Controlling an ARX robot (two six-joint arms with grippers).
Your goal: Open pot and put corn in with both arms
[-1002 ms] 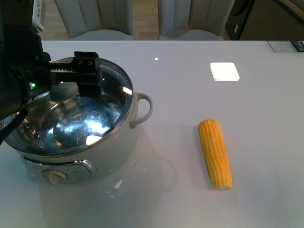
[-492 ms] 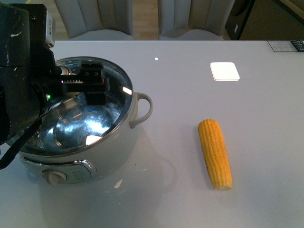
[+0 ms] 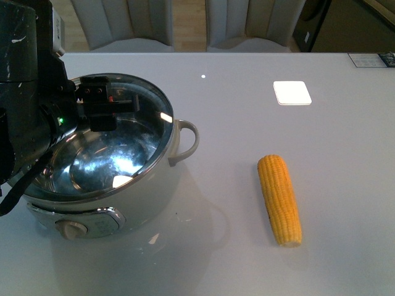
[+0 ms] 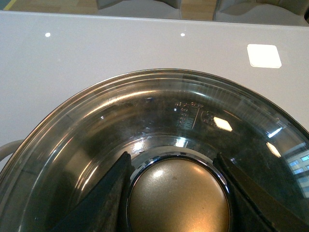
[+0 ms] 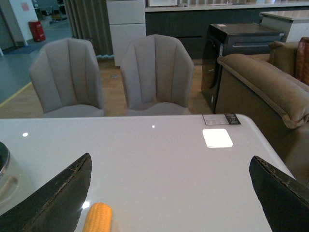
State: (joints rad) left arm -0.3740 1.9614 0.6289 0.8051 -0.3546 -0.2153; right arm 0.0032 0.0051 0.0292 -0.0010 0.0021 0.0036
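Observation:
The cream-white pot point(image 3: 145, 200) stands at the table's left with its glass lid point(image 3: 145, 126) over the steel interior. My left gripper point(image 3: 103, 106) is above the lid's middle. In the left wrist view both black fingers point(image 4: 104, 198) press the sides of the lid's bronze knob point(image 4: 178, 200), so the left gripper point(image 4: 173, 158) is shut on the pot lid point(image 4: 159, 108). The yellow corn point(image 3: 279, 198) lies on the table to the pot's right. My right gripper point(image 5: 170, 164) hangs open above the table, with the corn point(image 5: 98, 216) near one finger and the pot point(image 5: 6, 174) at the frame's edge.
A white square of reflected light lies on the table's far right. Two grey chairs point(image 3: 123, 24) stand behind the far edge. A brown sofa point(image 5: 270, 87) is beyond the table's right end. A printed label point(image 3: 370, 59) sits at the far right corner.
My left arm has lowered the gripper slightly over the lid. The pot and the corn have stayed where they were.

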